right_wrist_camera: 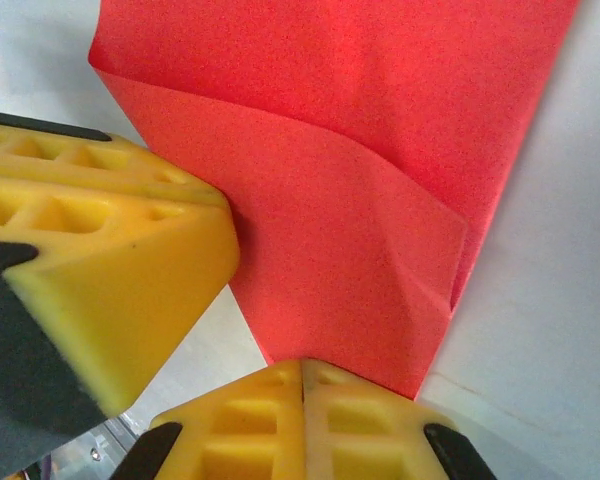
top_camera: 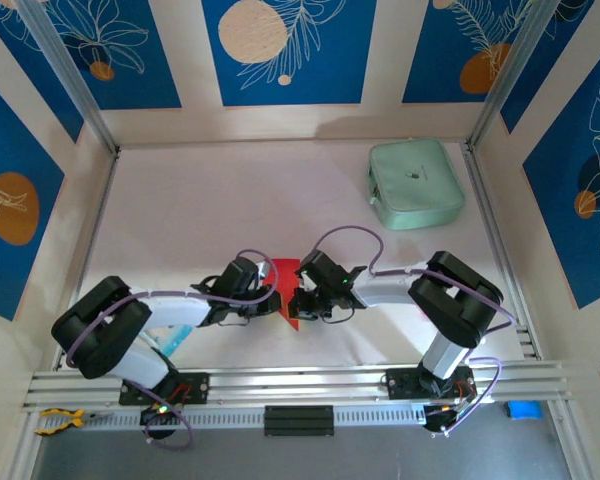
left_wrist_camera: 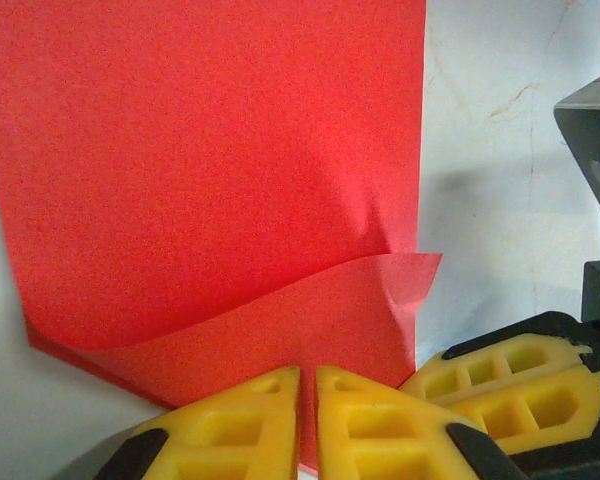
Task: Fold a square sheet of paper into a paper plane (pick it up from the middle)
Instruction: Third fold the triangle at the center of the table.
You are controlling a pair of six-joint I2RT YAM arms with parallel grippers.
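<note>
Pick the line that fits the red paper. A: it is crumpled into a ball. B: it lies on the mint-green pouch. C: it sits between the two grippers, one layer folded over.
C: the red paper lies between the left gripper and the right gripper, and both wrist views show one layer folded over it.

You hold one square sheet of paper (left_wrist_camera: 210,160): thin, matt, finely grained, softly creased. Left gripper (left_wrist_camera: 308,385) fingers (left_wrist_camera: 250,425): yellow moulded plastic, matt, ribbed with hollow cells. Your table (top_camera: 230,200): smooth white, faintly veined; the pouch (top_camera: 415,183) at its far right corner looks like soft mint cloth.
</note>
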